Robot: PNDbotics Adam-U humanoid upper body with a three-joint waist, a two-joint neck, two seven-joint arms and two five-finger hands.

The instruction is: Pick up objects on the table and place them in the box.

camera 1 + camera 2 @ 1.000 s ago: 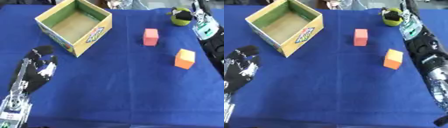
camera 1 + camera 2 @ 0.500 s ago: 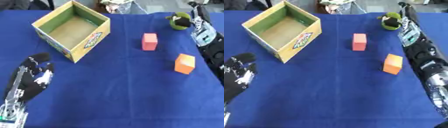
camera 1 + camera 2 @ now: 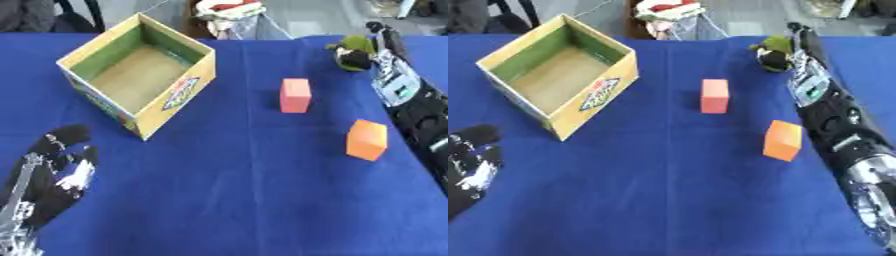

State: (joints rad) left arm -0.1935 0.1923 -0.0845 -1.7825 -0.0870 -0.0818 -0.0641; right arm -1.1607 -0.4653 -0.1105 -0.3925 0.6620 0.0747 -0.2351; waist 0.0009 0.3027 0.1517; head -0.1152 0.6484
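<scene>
My right hand (image 3: 798, 42) reached along the table's right edge to the far right corner, where a green object (image 3: 352, 51) sat. My fingers lay right against it, on its right side, but I could not tell whether they were curled round it or straight. My right arm stretched back from there along the right edge, past the other things.

A pink block (image 3: 296, 95) stood upright near the middle of the table (image 3: 236, 190), toward the far side, apart from everything else. An orange block (image 3: 367, 139) sat nearer to me and closer to the right edge, just beside my right arm, tilted a little on the blue cloth.

The box (image 3: 138, 80) stood open in the far left part of the table, turned so one corner pointed toward me. Its walls were yellow outside with a coloured label on the side facing the blocks, green on the inside, and its brown bottom was bare.

My left hand (image 3: 54, 175) rested near the near left corner, fingers spread and pointing up toward the box, holding nothing, well apart from the blocks.
</scene>
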